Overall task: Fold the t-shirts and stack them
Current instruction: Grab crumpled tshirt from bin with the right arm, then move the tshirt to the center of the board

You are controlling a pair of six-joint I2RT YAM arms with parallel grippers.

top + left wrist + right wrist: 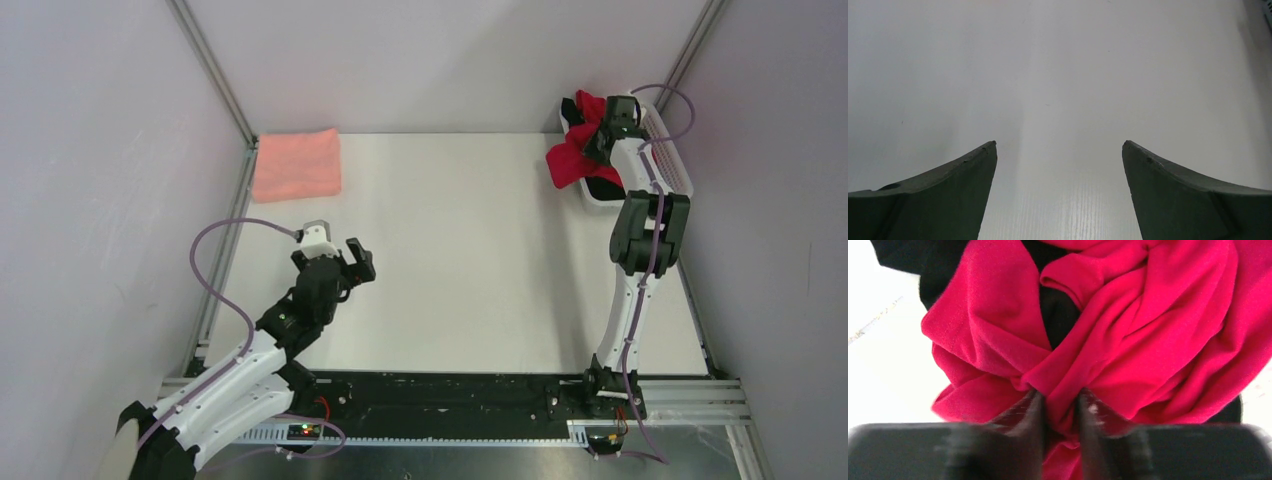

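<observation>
Three t-shirts (296, 165), one white mesh basket (676, 152), two robot arms (626, 310)

We log the salmon-pink t-shirt (296, 165) folded into a flat rectangle at the far left corner of the worktop (460, 260). The red t-shirt (570, 156) is crumpled and spills over the left rim of the basket (676, 165) at the far right corner. It lies atop the bunched black t-shirt (1058, 315).
</observation>
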